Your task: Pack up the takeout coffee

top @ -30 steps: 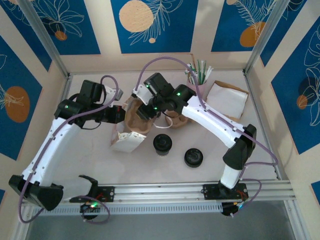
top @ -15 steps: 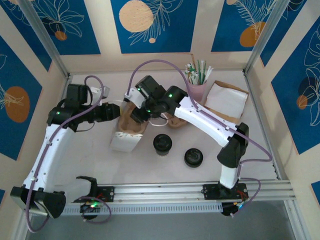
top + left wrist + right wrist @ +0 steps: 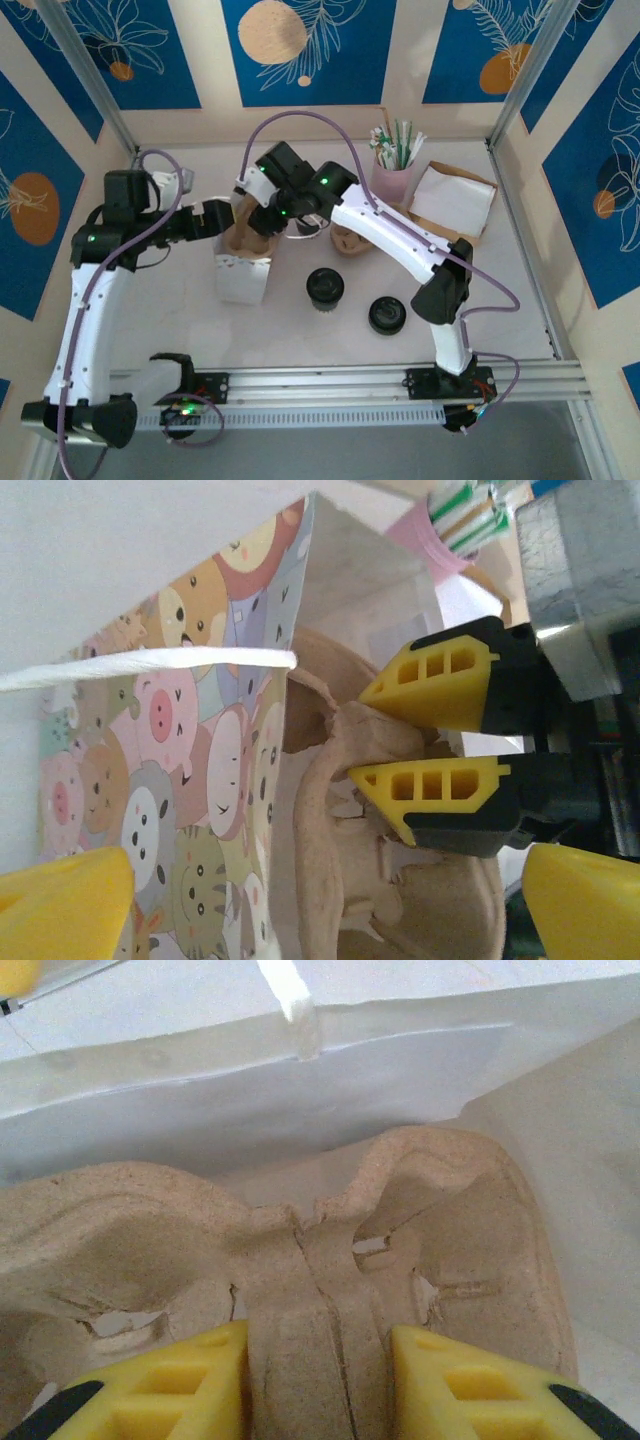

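While right fingers (image 3: 190,1380) clench the pulp carrier (image 3: 330,1260) inside the bag (image 3: 240,285), left fingers (image 3: 60,905) gape empty at its 10 o'clock; takeout coffee (image 3: 325,288) stands on surface (image 3: 300,340), bag's 3 o'clock. Risk: unheld bag tips, carrier snags.

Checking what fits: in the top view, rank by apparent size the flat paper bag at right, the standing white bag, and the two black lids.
1. standing white bag, its height bringing it nearer the camera
2. flat paper bag
3. left black lid and right black lid: alike, not ranked
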You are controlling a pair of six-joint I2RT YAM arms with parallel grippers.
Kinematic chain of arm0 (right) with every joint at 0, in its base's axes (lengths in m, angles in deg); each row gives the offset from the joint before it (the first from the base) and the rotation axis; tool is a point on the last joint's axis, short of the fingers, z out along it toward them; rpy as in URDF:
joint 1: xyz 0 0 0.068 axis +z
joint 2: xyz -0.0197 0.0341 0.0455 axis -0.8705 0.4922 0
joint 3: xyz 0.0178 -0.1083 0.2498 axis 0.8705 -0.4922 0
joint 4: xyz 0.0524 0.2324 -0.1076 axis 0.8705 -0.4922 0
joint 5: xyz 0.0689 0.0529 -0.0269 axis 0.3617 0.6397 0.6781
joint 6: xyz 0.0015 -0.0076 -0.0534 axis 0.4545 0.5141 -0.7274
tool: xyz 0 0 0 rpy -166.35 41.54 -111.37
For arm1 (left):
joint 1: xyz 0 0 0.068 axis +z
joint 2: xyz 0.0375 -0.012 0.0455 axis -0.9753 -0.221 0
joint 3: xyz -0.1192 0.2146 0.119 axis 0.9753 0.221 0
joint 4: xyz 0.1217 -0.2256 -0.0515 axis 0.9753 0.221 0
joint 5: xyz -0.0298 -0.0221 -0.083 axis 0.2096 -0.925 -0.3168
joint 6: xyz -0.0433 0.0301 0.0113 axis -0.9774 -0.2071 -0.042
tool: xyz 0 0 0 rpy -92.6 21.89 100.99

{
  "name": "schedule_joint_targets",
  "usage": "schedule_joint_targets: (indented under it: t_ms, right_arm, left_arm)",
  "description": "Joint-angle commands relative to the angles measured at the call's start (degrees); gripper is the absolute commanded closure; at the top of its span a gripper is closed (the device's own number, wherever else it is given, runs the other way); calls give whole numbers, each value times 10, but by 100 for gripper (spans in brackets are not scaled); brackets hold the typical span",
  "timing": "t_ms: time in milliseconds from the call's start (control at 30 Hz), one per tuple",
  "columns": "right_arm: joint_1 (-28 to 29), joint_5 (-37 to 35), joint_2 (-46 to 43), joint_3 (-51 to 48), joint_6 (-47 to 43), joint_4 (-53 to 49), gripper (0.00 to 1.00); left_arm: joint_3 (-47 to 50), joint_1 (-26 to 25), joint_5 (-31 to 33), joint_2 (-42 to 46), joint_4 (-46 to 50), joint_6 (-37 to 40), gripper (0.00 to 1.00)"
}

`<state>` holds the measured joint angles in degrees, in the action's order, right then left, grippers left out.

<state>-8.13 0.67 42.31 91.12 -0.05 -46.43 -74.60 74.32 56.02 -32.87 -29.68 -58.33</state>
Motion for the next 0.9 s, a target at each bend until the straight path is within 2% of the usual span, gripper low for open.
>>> schedule_joint_targets:
  t_ms: [0,200,367,533,733,867]
  right_arm:
    - [-6,6,12,40,9,-25,63]
    - [-9,28,19,74,19,-21,62]
    - [-10,35,52,113,14,-34,62]
    - [-7,24,72,137,7,-43,62]
    - [4,-28,87,149,-19,-44,62]
    - [17,-60,88,154,-43,-33,62]
  left_arm:
    - [-18,29,34,29,22,-11,0]
    - [10,102,112,60,35,-46,0]
    - [52,194,76,64,23,-66,4]
    - [84,245,51,57,11,-68,8]
    - [198,270,23,40,-63,-99,21]
    - [247,267,7,35,-108,-121,23]
